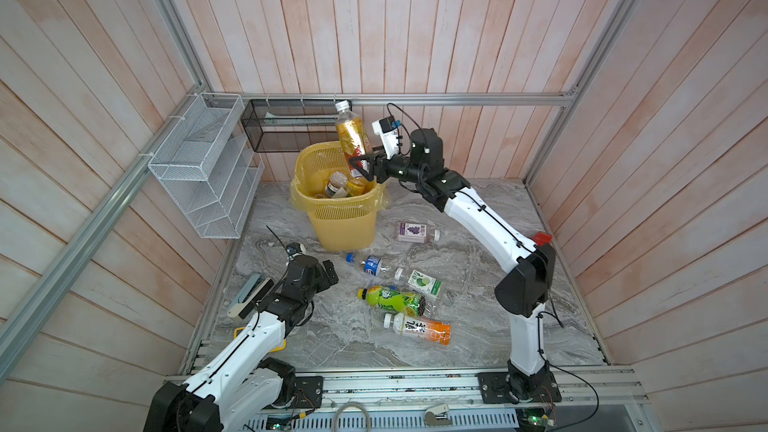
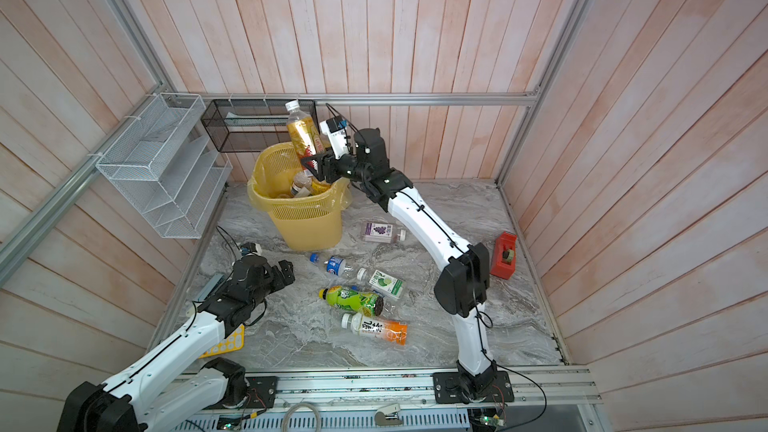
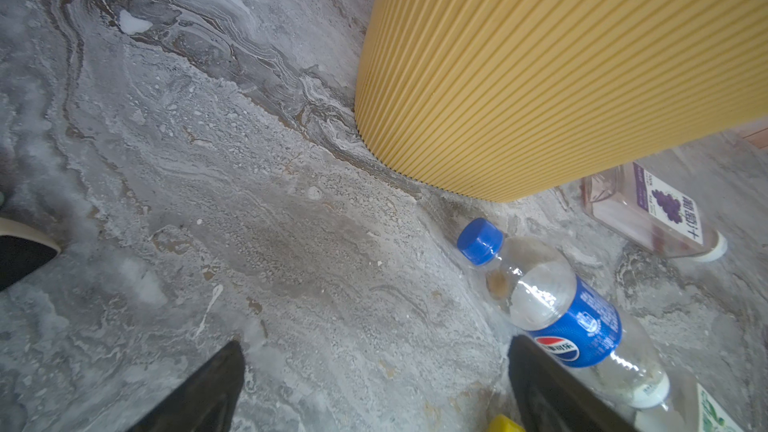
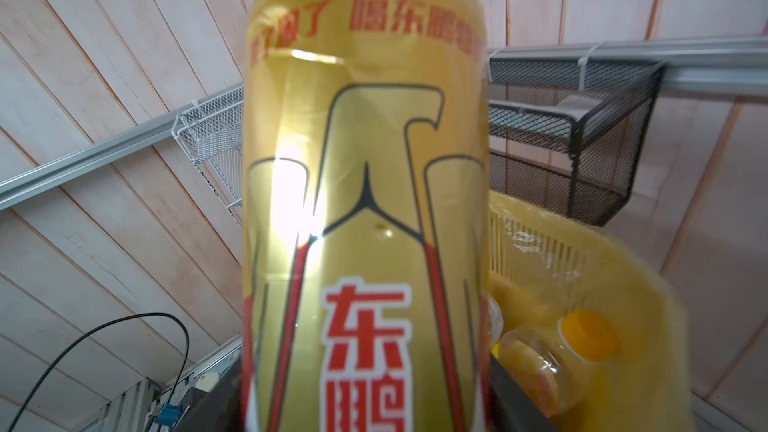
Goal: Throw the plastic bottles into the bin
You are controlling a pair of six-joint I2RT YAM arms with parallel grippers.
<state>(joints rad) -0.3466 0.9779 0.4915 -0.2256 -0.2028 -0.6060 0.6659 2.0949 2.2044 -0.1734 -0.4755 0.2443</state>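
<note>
Right wrist view: gold-labelled bottle [image 4: 365,201] gripped above the bin [image 4: 540,243].
In both top views the right gripper [image 1: 360,163] had its jaws partly closed around the lower body of that bottle, which stood nearly upright, cap up, over the right side of the bin's opening, at the far left of the table [image 1: 478,326]; other bottles [image 1: 338,185] lay inside it. The left gripper [image 1: 329,274], jaws spread fully and empty, hung low at the near left, just left of the blue-labelled bottle [image 1: 372,264]. Near the middle lay the purple-labelled bottle [image 1: 415,231], lime-labelled bottle [image 1: 422,282], green bottle [image 1: 390,299] and orange bottle [image 1: 419,328].
</note>
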